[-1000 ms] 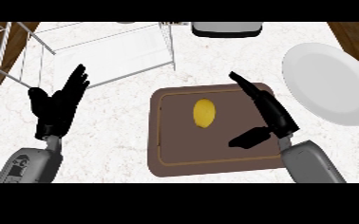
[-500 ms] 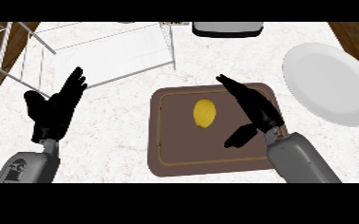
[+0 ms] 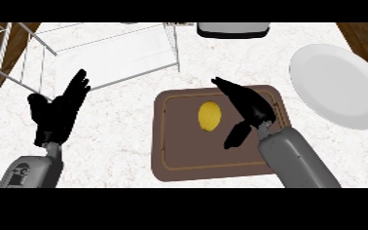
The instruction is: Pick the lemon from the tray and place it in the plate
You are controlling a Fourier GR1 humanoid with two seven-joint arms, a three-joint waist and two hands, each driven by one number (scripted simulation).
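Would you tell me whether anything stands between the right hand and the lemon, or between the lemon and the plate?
Nothing visible separates the right hand from the lemon on the tray. Toward the plate, only that hand and the tray's edge intervene.

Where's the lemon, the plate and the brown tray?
lemon [image 3: 209, 116], head view, middle of its yellow skin.
plate [image 3: 334, 90], head view, bare white middle.
tray [image 3: 205, 156], head view, bare brown floor below the lemon.

The plate [image 3: 327, 90] runs off the right edge; the right forearm [image 3: 291, 156] covers the tray's [image 3: 179, 161] near right corner.
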